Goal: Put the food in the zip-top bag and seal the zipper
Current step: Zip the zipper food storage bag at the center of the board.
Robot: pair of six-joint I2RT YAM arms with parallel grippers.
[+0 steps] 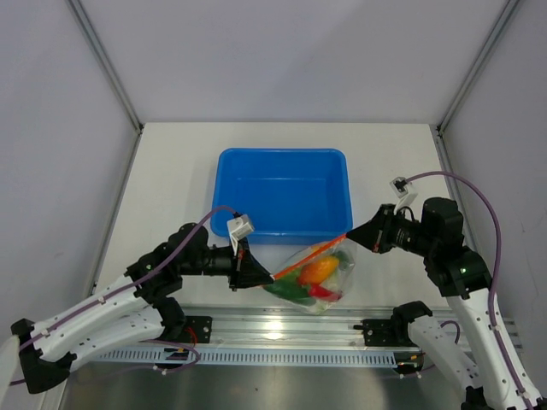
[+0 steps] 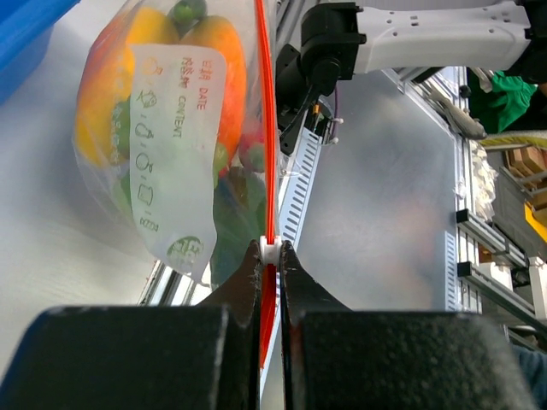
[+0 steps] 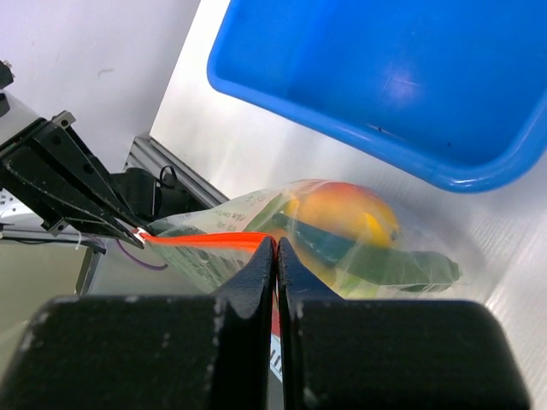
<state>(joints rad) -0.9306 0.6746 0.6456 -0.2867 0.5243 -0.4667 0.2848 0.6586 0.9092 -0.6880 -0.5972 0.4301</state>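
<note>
Orange-red zipper (image 1: 310,255) taut, running near-left to far-right; left pincer (image 1: 273,278), right pincer (image 1: 349,232) clamped on ends.

Our left arm (image 1: 111,307) lies low along the near edge of the surface, reaching from its base at 7 o'clock in the overhead view. The left tool (image 1: 270,278) points toward 3 o'clock. Our right arm (image 1: 466,282) rises from 5 o'clock and folds at the elbow, and the right tool (image 1: 350,232) points toward 9 o'clock. The two tools face each other, well apart. Each has its jaws pressed together on one end of the zipper (image 1: 309,254).
</note>
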